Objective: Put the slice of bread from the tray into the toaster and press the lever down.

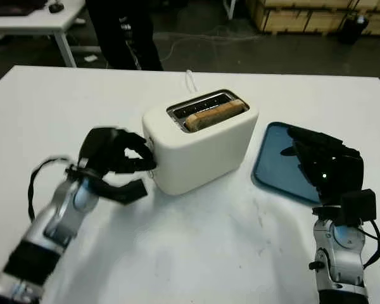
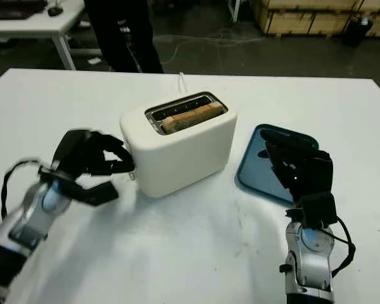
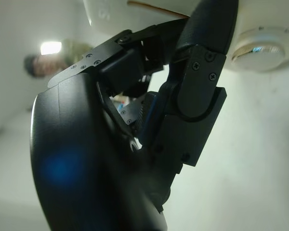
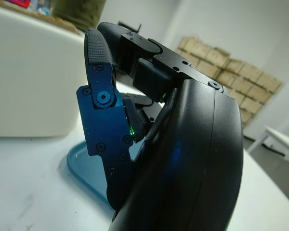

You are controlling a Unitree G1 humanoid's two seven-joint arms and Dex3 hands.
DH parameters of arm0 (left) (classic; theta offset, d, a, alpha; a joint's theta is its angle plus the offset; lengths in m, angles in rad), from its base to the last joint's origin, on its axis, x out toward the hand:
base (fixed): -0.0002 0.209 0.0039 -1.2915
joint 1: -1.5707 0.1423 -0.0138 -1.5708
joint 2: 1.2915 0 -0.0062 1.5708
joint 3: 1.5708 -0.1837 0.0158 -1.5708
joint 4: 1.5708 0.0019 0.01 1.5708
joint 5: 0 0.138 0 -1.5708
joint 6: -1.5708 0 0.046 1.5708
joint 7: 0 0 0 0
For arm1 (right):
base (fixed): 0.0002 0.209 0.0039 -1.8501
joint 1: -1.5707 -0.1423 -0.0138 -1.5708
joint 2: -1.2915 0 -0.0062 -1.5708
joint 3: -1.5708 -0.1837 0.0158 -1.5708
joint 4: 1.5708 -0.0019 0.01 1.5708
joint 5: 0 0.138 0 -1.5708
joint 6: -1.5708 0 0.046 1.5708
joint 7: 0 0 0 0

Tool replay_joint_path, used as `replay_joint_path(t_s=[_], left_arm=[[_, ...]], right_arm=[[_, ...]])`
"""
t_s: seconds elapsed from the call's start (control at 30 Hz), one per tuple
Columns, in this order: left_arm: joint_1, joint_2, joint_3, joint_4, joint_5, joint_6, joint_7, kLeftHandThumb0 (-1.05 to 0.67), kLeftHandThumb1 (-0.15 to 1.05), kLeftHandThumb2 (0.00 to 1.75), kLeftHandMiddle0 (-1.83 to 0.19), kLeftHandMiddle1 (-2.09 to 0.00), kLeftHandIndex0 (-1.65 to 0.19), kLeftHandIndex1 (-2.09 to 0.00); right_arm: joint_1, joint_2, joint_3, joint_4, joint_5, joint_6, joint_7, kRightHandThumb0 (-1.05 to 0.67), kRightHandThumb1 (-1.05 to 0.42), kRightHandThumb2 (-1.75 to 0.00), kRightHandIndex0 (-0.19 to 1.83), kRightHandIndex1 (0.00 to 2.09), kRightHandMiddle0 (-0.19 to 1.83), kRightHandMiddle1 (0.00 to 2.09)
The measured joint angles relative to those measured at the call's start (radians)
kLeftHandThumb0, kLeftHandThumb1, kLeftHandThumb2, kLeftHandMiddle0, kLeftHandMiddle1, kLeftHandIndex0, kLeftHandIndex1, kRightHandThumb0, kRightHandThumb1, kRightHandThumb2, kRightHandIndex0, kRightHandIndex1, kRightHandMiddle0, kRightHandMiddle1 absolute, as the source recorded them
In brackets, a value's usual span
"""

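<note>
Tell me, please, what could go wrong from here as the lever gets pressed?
The left hand is at the toaster's end, its fingers curled by the lever; a sideways push might slide the toaster across the table. The bread sits tilted in its slot and might jam. The right hand hangs over the blue tray and could nudge it.

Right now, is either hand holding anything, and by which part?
Nothing is held. The left hand is at the toaster's end by the lever; the right hand is open over the tray.
</note>
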Motion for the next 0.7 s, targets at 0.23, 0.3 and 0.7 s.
replay_joint_path(t_s=[0.23, 0.3, 0.7], left_arm=[[0.026, -0.080, 0.072, 0.002, -0.002, -0.095, 0.113, -0.99, 0.92, 0.29, -1.17, -1.73, -0.95, -1.43], [0.026, -0.110, 0.095, 0.009, -0.014, -0.151, 0.155, -0.97, 0.92, 0.30, -1.15, -1.74, -0.87, -1.41], [-0.037, -0.201, 0.181, 0.088, -0.013, -0.375, 0.251, -0.97, 0.92, 0.46, -1.09, -1.75, -0.56, -1.53]], right_arm=[[-0.005, 0.000, 0.000, 0.002, -0.002, -0.001, 0.000, -0.54, -0.92, -0.15, 0.74, 1.24, 1.15, 0.00], [-0.005, 0.000, -0.001, 0.003, -0.002, -0.001, 0.000, -0.53, -0.92, -0.15, 0.75, 1.25, 1.15, 0.00], [-0.023, -0.001, -0.001, 0.024, -0.002, -0.001, 0.002, -0.51, -0.92, -0.16, 0.74, 1.26, 1.16, 0.01]])
